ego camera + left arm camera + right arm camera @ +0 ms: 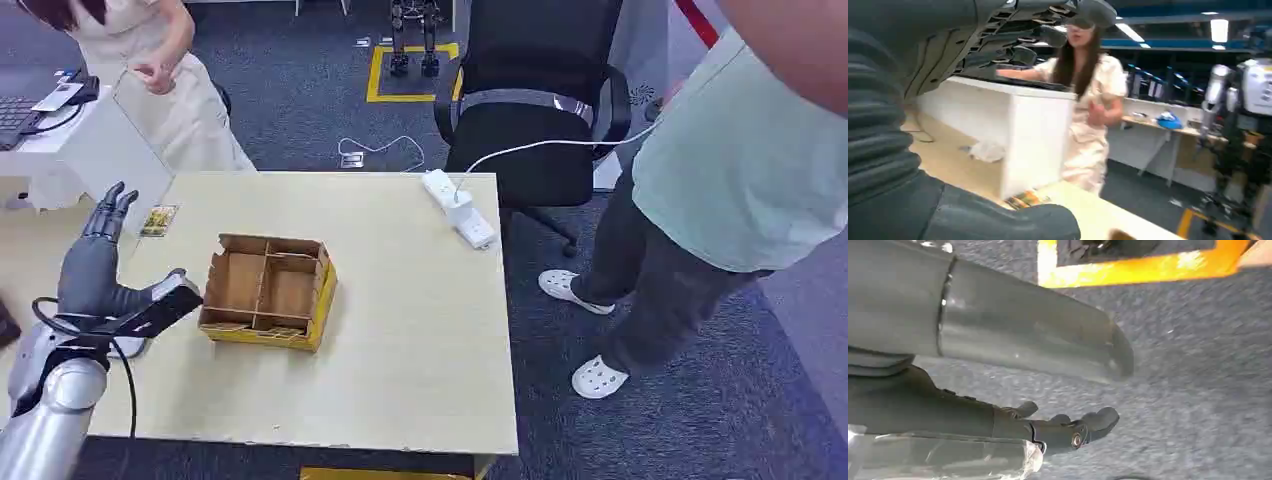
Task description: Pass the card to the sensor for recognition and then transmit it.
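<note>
A small card with a printed picture [158, 219] lies flat near the far left edge of the pale wooden table [420, 330]; the left wrist view shows the card [1025, 199] just past my thumb. My left hand [100, 270] hovers over the table's left side, short of the card. Its fingers are stretched toward the card, the thumb sticks out to the right, and it holds nothing. My right hand [1063, 427] hangs beside my body above the grey carpet, with loosely extended fingers and nothing in them.
An open cardboard box with dividers [267, 290] sits right of my left hand. A white power strip [458, 208] lies at the far edge. One person stands at the white desk [95, 140] behind, another at the table's right side. A black office chair [540, 90] stands beyond.
</note>
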`<action>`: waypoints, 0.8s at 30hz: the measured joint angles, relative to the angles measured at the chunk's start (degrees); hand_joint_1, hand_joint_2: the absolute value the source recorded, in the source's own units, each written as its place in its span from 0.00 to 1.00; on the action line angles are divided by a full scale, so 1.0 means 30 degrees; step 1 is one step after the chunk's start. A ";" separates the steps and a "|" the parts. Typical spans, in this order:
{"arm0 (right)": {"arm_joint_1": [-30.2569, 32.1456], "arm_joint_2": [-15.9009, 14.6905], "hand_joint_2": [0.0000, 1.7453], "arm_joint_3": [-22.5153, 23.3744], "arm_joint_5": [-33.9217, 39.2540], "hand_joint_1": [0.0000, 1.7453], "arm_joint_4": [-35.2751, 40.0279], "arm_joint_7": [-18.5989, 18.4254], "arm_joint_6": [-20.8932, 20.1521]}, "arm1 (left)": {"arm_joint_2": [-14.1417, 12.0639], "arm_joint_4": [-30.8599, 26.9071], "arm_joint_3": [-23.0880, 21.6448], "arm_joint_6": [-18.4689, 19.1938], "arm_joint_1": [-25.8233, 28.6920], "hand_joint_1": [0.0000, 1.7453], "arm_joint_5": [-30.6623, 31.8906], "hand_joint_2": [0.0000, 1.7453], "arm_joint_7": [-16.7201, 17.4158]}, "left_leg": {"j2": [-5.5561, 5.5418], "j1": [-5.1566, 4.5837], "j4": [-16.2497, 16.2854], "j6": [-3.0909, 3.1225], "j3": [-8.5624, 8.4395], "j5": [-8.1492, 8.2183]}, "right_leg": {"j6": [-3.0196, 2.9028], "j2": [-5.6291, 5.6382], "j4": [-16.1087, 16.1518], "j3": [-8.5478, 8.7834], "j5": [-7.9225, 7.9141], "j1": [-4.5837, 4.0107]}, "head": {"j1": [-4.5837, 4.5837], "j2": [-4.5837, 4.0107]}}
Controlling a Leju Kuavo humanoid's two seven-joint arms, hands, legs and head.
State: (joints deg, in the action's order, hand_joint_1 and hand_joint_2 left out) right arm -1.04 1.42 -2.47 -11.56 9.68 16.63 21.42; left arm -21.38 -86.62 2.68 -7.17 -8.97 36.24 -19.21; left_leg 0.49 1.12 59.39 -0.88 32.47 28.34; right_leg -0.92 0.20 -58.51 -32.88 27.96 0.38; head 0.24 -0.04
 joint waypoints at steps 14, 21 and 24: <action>-0.0367 -0.0036 0.00 0.0168 -0.0036 0.00 0.0182 0.2582 -0.1255 | 0.0481 0.2397 -0.5416 -0.2869 -0.2573 0.00 0.3933 1.00 0.0774 | -0.0008 0.0000 0.0010 0.0020 0.0032 -0.0014 | 0.0011 -0.0016 -0.0002 -0.0014 -0.0010 0.0000 | 0.0000 0.0000; -0.0391 -0.0036 0.00 0.0503 -0.0021 0.00 0.0270 0.2742 -0.1240 | -0.0132 0.4242 -0.5782 -0.4248 -0.4681 0.00 0.6785 1.00 0.3659 | -0.0004 0.0006 0.0008 0.0008 0.0035 -0.0022 | 0.0009 -0.0009 -0.0019 -0.0017 -0.0013 -0.0004 | 0.0000 0.0000; -0.0392 -0.0036 0.00 0.0684 0.0037 0.00 0.0291 0.2706 -0.0949 | -0.0655 0.4934 -0.5490 -0.4835 -0.5484 0.00 0.7496 1.00 0.4654 | -0.0009 0.0006 0.0007 0.0005 0.0036 -0.0025 | 0.0008 -0.0012 -0.0022 -0.0019 -0.0012 -0.0004 | 0.0007 0.0000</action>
State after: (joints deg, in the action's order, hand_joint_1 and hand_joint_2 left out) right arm -2.21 1.31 -0.42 -11.45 10.56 24.74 18.58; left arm -23.34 -71.82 -13.79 -21.68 -25.42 58.72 -5.25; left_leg 0.46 1.13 59.41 -0.87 32.58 28.26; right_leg -0.90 0.17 -58.57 -32.94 27.93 0.37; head 0.26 -0.04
